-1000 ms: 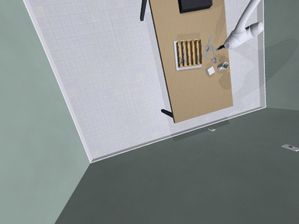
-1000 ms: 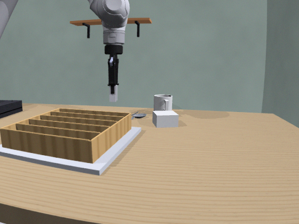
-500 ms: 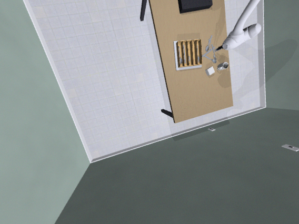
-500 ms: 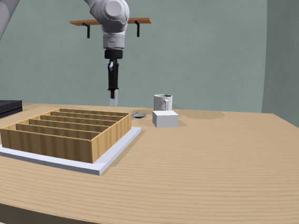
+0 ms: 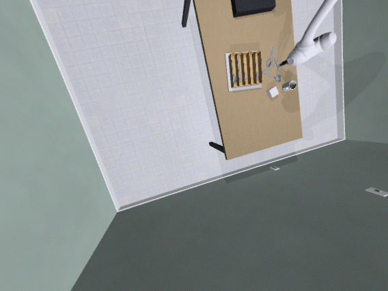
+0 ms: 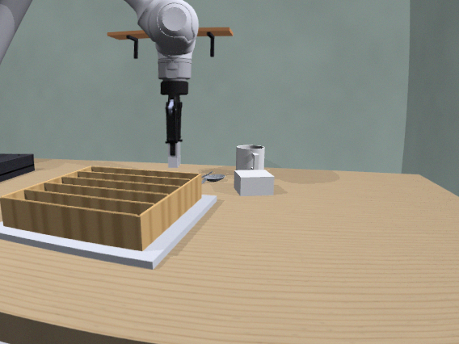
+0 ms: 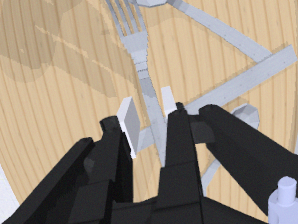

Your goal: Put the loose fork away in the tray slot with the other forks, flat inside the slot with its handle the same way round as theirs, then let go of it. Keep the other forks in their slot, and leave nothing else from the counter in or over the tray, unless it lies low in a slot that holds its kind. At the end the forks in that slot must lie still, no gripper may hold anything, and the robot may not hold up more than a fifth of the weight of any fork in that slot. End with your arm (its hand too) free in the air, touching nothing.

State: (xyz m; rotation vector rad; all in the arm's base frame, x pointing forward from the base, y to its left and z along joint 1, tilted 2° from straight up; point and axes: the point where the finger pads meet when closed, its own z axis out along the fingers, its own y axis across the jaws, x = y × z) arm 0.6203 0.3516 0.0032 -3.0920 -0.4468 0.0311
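Pincer (image 5: 281, 65) (image 6: 174, 159) (image 7: 150, 106) fingers stand a little apart with nothing gripped, pointing down above the worktop (image 5: 261, 119) (image 6: 323, 250), and in the wrist view the loose fork's (image 5: 277, 68) (image 7: 137, 45) handle runs below the gap between them. That fork lies outside the tray (image 5: 261, 68) (image 6: 174, 206), crossing a flat metal strip (image 5: 268, 69) (image 7: 230, 87), with its tines near one spoon's bowl (image 5: 278, 78) (image 7: 150, 1). Beyond the cutlery, a white block (image 5: 272, 91) (image 6: 254, 183) sits near the mug (image 5: 292, 85) (image 6: 245, 158), both upon the worktop.

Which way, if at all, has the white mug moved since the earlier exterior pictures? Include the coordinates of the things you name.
No; the mug (image 5: 289, 86) (image 6: 247, 158) stands just behind the white block (image 5: 272, 92) (image 6: 254, 183), as before.
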